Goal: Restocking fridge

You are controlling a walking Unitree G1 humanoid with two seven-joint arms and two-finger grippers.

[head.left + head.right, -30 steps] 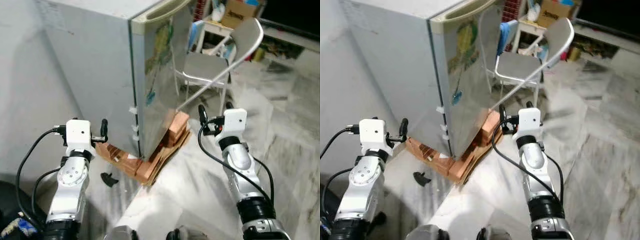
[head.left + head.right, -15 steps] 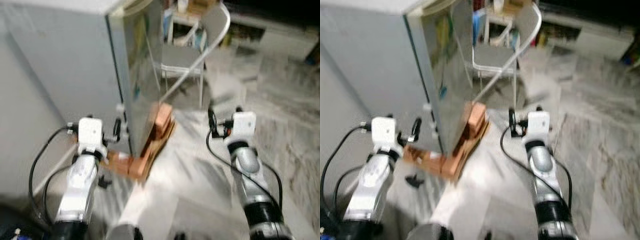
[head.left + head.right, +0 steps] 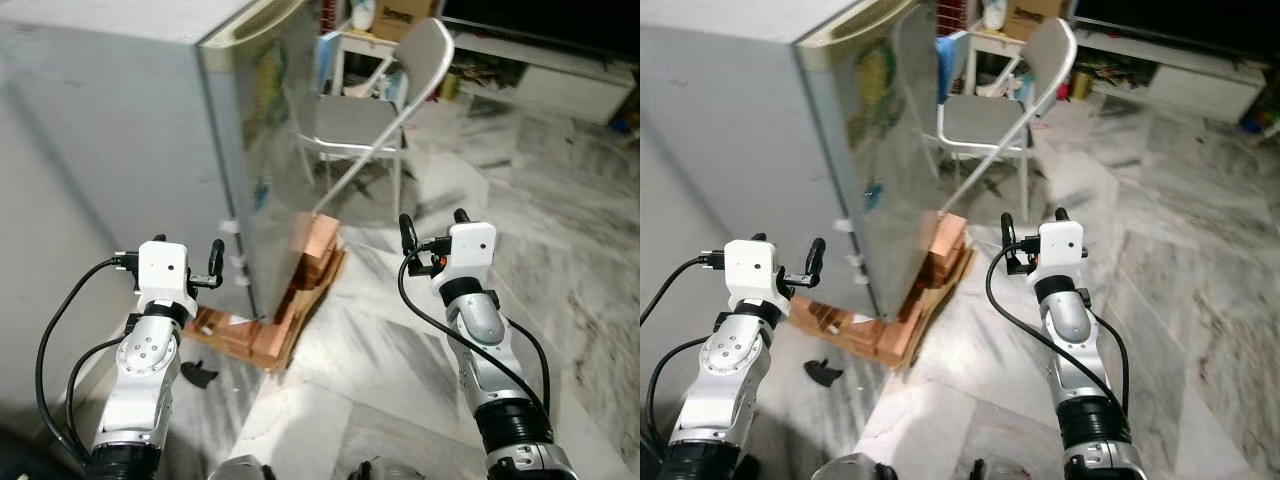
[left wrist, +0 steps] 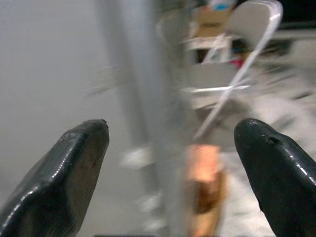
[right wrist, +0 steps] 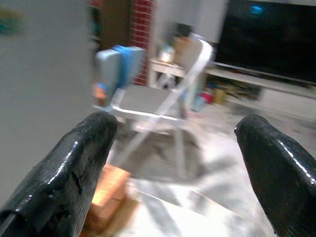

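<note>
Both tools spread, empty: left tool [image 3: 205,262], right tool [image 3: 431,231]. Fridge [image 3: 170,130] at 11 o'clock, shut. Chair [image 3: 385,110] at 1, bricks [image 3: 300,290] underfoot: snag, stumble risk approaching.

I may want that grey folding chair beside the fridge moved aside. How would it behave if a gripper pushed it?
The folding chair has thin metal tube legs, so it is probably light and would slide on the polished marble floor. Pushed high on its backrest, it would likely tip or begin folding.
</note>
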